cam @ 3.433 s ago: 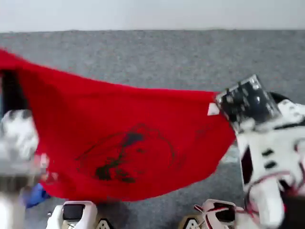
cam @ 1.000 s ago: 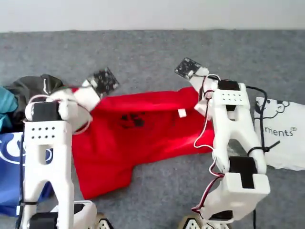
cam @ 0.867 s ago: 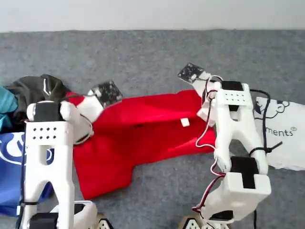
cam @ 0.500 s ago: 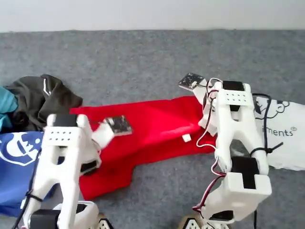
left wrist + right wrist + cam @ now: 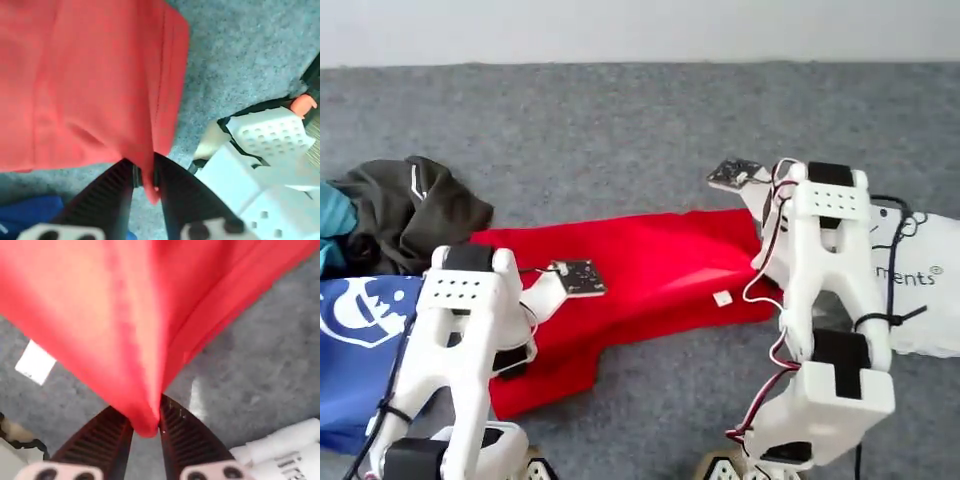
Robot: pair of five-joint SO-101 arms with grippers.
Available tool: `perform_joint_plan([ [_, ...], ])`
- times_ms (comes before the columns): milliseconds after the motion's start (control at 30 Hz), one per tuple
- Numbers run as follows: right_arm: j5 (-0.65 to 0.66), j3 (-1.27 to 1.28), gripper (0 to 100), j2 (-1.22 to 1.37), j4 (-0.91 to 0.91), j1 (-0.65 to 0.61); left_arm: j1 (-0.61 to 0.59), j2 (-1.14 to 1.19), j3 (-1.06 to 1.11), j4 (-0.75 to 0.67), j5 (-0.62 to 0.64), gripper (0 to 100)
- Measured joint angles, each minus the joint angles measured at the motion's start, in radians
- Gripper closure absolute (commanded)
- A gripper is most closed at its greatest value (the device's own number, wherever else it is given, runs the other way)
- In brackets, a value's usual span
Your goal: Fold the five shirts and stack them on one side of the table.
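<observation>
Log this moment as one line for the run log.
phase: folding red shirt | left tool: shut on red shirt | right tool: shut on red shirt | red shirt: lying across grey table

White printed arms with black motors, red-and-white cables, ribbed black tools.

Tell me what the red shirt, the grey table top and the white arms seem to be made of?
Red shirt: soft knit cloth, likely cotton; it is matte, and it drapes and creases. Table: looks covered in grey felt or short carpet; it is speckled and fuzzy, with no shine. Left arm and right arm: hard white plastic, probably printed; smooth blocky shells with rows of small holes.
</observation>
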Motion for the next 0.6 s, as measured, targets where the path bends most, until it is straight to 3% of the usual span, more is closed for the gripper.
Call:
perform_joint_plan([
  [600,0.035,-0.043,98.3,0.048,0.009,0.0,-0.021,0.0,-0.021,0.0,0.0,99],
])
